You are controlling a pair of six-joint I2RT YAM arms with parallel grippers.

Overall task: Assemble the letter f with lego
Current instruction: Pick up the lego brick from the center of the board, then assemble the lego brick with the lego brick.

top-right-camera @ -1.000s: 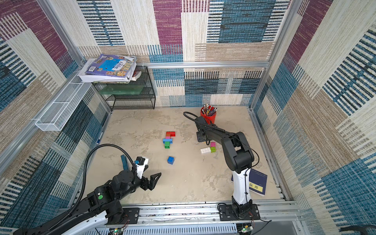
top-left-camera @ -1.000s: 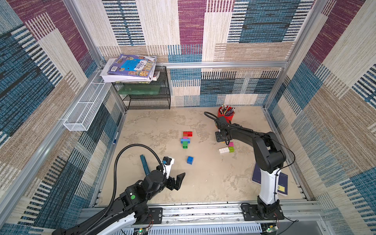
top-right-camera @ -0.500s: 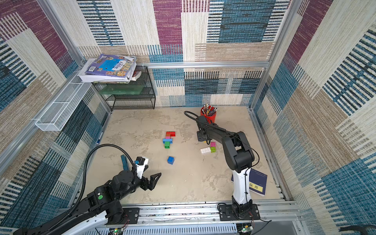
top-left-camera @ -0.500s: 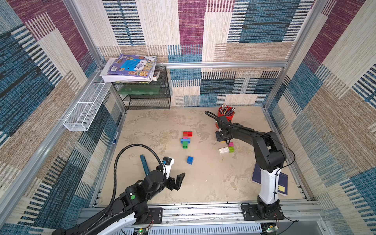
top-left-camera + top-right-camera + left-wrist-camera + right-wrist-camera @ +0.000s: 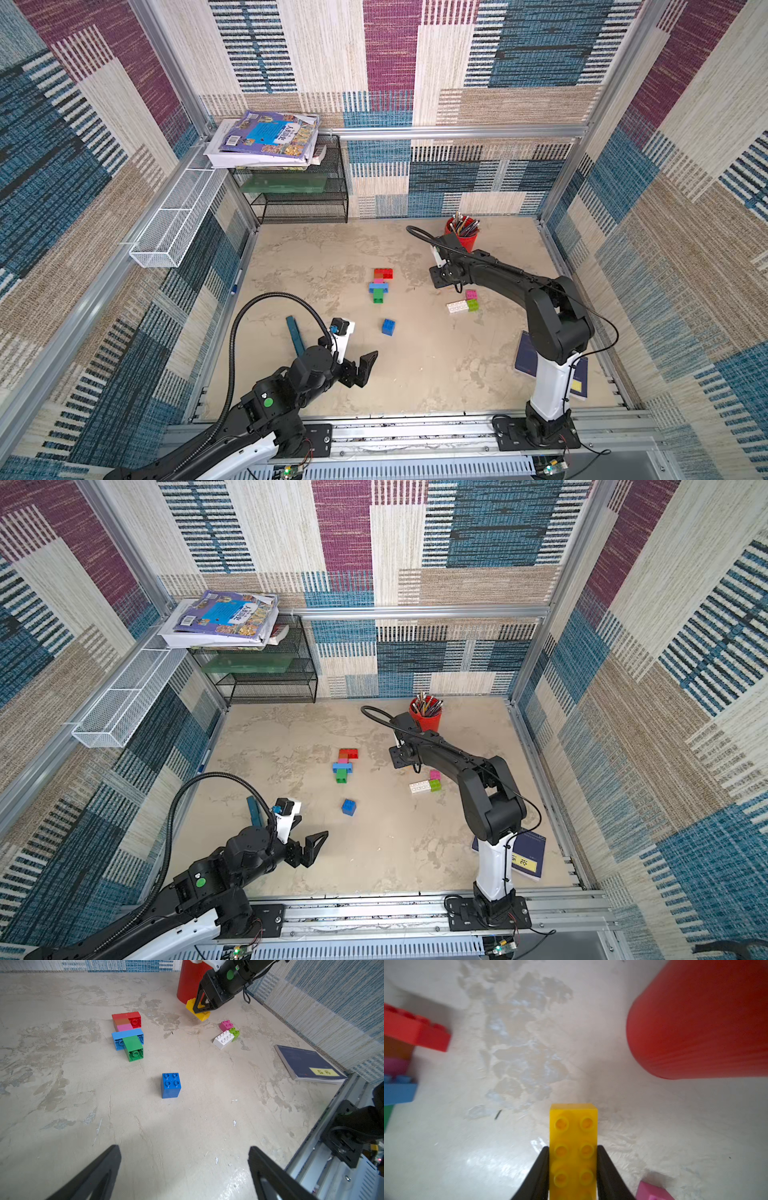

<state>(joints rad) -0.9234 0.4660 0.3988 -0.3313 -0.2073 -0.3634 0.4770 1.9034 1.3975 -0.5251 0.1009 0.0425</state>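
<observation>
Nearest me, well short of the red pen cup (image 5: 462,239), the left gripper (image 5: 184,1146) hangs low over the table (image 5: 62,1084) with its claw spread wide and nothing in it. A dark notebook (image 5: 307,1064) lies at about the same depth, over on the right arm's side of the cup.

Closer to the cup, a lone blue brick (image 5: 170,1085) stands studs up, well apart from everything else. Beyond it, straight in front of the cup, three loose pieces huddle together: a white brick (image 5: 223,1039) touches a lime brick (image 5: 234,1032), with a pink brick (image 5: 226,1025) just beside them.

Level with those, toward the left arm's side of the cup, lies the joined lego piece (image 5: 127,1035). It is a line of red, orange and pink, then a light blue brick set crosswise, with green at the near end.

Just in front of the cup, the right gripper (image 5: 572,1148) is clenched on a yellow brick (image 5: 573,1122). The fingers (image 5: 542,1167) press its long sides and the brick is tilted. I cannot tell whether its low corner touches the table.

Past the cup, in the far corner on the left arm's side, books (image 5: 266,137) are stacked on a black wire shelf (image 5: 299,195).
</observation>
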